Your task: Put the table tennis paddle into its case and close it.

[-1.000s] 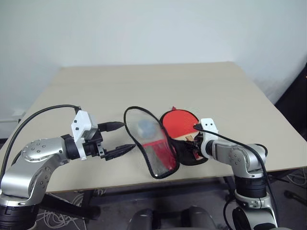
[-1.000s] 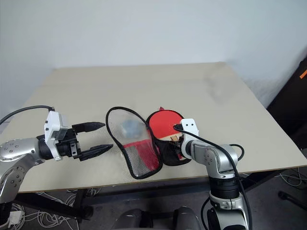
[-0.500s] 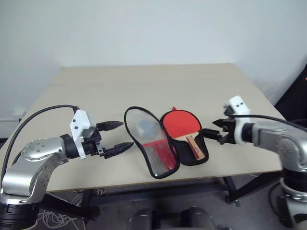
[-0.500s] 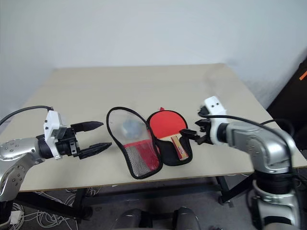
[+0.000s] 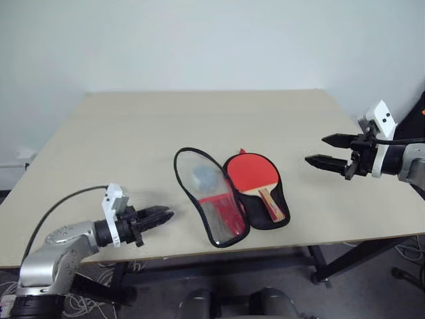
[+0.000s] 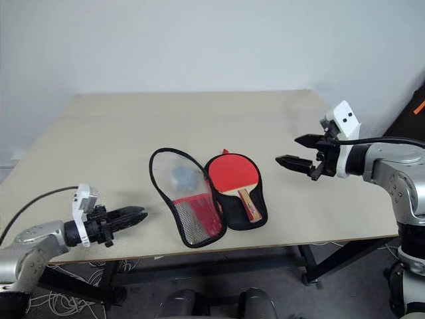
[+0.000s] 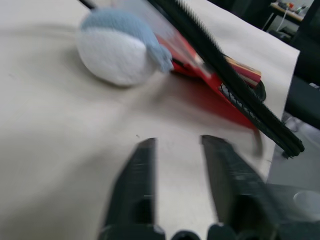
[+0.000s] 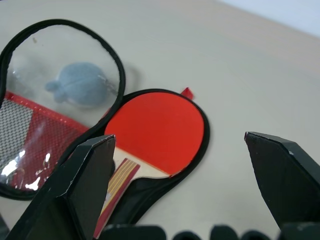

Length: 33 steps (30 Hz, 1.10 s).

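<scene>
Paddle's in, case wide open — closing comes next!

From the head views: one table tennis paddle (image 5: 252,176) lies on the black half of one case (image 5: 211,199), its clear flap propped up; the right gripper (image 5: 325,151) hangs wide apart, well off, the left gripper (image 5: 163,214) nearly together and empty. Left wrist view: one blue-and-white lump (image 7: 120,47) beside the flap. Right wrist view: fingers (image 8: 80,185) spread above the paddle. Next, I reckon: fold the flap, then zip.
</scene>
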Each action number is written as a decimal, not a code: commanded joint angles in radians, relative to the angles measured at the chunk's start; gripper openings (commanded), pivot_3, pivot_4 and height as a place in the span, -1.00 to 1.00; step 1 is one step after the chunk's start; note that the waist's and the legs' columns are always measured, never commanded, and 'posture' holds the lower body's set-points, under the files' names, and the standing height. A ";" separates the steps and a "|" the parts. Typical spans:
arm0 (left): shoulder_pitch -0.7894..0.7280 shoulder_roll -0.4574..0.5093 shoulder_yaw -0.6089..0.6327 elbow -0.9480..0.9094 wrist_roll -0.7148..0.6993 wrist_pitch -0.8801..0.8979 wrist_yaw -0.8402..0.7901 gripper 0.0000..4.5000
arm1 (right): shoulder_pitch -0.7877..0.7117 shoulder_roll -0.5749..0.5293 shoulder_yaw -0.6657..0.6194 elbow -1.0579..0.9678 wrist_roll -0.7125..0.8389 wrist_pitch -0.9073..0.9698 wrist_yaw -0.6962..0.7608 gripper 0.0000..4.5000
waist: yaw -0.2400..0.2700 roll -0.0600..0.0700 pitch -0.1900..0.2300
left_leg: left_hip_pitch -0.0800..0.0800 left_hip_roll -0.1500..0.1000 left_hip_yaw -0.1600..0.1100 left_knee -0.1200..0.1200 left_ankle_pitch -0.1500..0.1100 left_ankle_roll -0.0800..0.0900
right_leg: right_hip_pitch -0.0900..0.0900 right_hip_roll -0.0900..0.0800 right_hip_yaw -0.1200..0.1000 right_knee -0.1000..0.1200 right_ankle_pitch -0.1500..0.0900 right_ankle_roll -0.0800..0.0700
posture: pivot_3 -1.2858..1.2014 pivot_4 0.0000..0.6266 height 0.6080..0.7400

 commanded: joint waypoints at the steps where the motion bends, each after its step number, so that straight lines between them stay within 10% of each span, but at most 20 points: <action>1: -0.053 -0.047 -0.031 -0.008 0.015 0.012 0.070 -0.97 | -0.013 -0.011 -0.019 -0.037 0.016 -0.011 0.001 1.00 | 0.001 0.000 0.000 | 0.000 0.000 0.000 0.000 0.000 0.000 | 0.000 0.000 0.000 0.000 0.000 0.000 | 0.03 -1.00 0.49; 20: -0.314 -0.348 -0.321 -0.089 -0.010 0.203 0.211 -0.97 | 0.126 -0.233 0.049 -0.121 -0.069 -0.254 0.245 1.00 | 0.026 0.000 0.000 | 0.000 0.000 -0.002 0.012 -0.006 0.009 | 0.006 0.000 -0.001 0.000 0.000 0.000 | 0.03 -1.00 0.49; 33: -0.563 -0.521 -0.393 0.192 0.159 0.086 0.293 -0.97 | 0.118 -0.243 0.071 -0.075 -0.110 -0.342 0.297 1.00 | 0.031 0.000 0.000 | 0.000 0.000 -0.011 0.017 -0.007 0.012 | 0.012 0.000 -0.004 -0.001 -0.001 0.001 | 0.03 -1.00 0.49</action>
